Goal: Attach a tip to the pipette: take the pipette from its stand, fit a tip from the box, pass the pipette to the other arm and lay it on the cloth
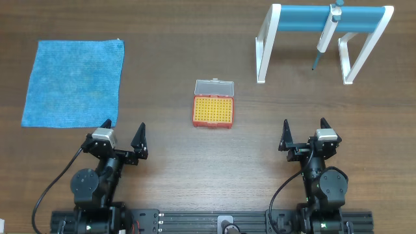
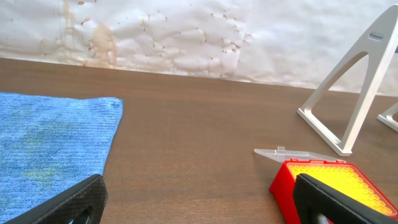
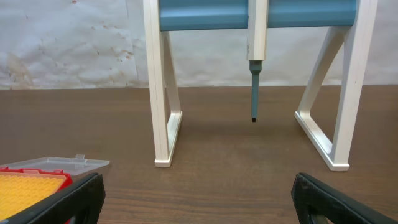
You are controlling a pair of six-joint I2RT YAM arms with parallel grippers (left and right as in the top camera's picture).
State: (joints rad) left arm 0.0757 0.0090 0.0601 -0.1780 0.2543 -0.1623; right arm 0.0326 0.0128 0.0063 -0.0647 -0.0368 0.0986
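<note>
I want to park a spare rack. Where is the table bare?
The table is bare between the cloth and the tip box, and between the tip box and the stand. Under the stand the hanging pipette crowds it.

cloth [image 1: 73, 83]: blue
box [image 1: 213, 111]: red, yellow grid inside
lid [image 1: 214, 86]: clear
stand [image 1: 325, 18]: white legs, teal bar
pipette [image 1: 323, 42]: white, dark teal shaft
surface [image 1: 175, 58]: brown wood grain

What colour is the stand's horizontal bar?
Blue, between white legs; the bar shows best in the right wrist view.
</note>
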